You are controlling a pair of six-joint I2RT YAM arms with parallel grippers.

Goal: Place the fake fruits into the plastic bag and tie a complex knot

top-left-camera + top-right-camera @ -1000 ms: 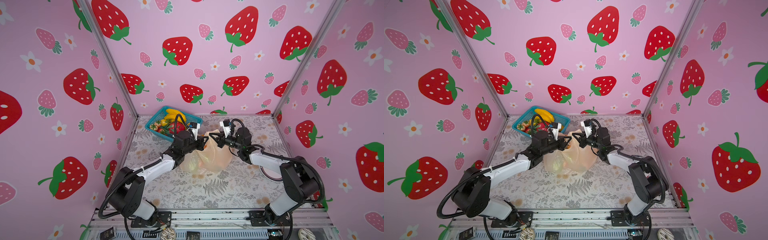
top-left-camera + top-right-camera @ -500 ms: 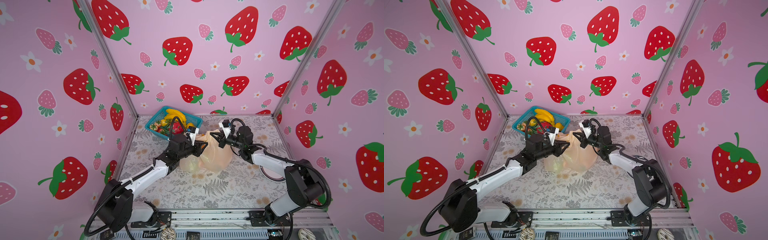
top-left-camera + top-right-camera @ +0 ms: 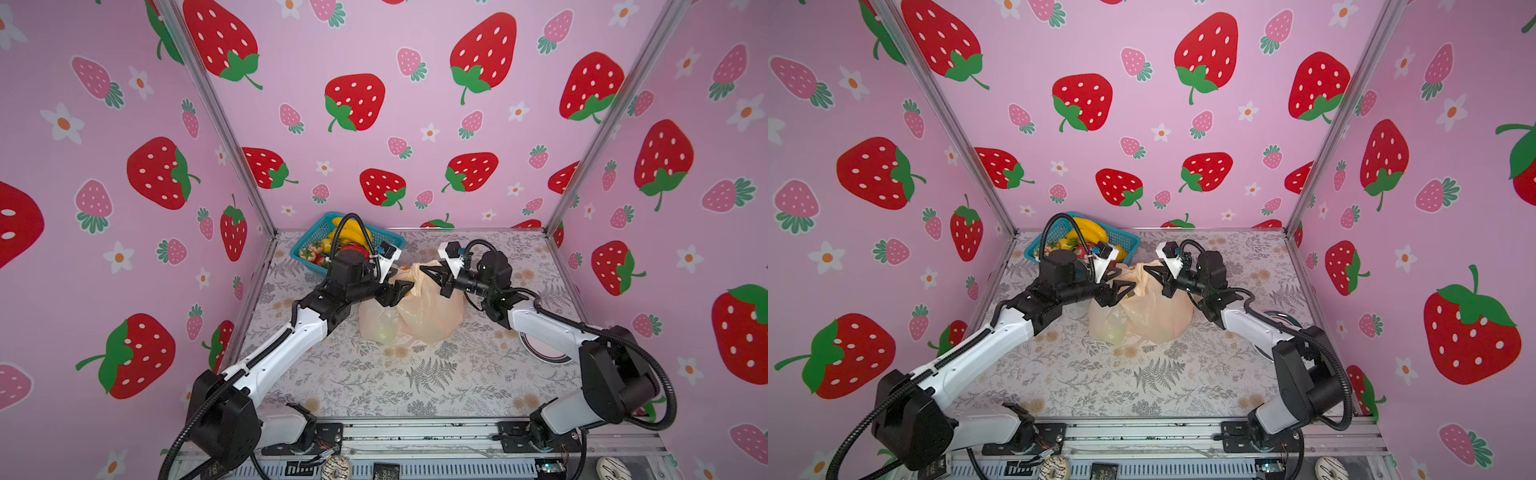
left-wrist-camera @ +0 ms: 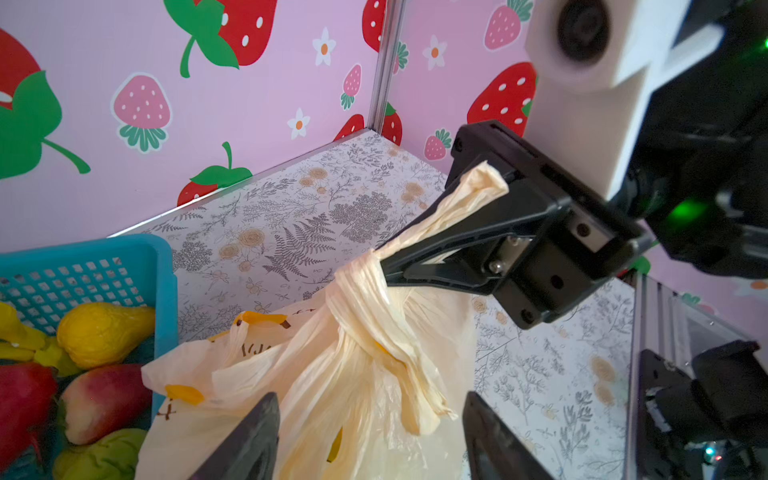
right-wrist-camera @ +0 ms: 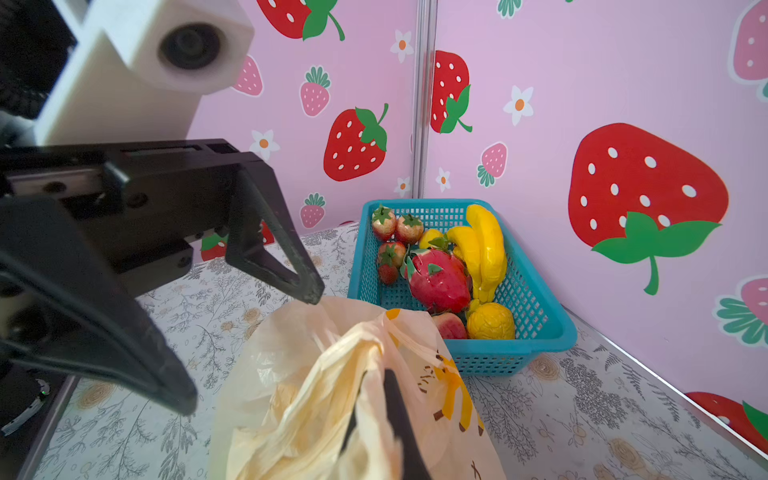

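The plastic bag (image 3: 419,320) stands mid-table in both top views (image 3: 1142,320), with a greenish fruit (image 3: 384,330) showing through its side. Its handles are twisted into a knot (image 4: 365,299). My right gripper (image 5: 374,386) is shut on one handle end (image 4: 478,191), tip at the knot. My left gripper (image 4: 368,415) is open, its fingers either side of the other, loose end (image 4: 419,411) without touching it. More fake fruits lie in the basket: bananas (image 5: 482,245), a dragon fruit (image 5: 440,282) and strawberries (image 5: 395,228).
The teal mesh basket (image 3: 309,249) sits in the back left corner, just behind my left wrist. A dark round ring (image 3: 544,351) lies on the table under my right arm. Pink walls close three sides. Toy donuts (image 3: 334,467) lie on the front rail.
My left gripper has opened and let go of the bag's handle end, drawing back a little to the left. The right gripper stays shut on its end.
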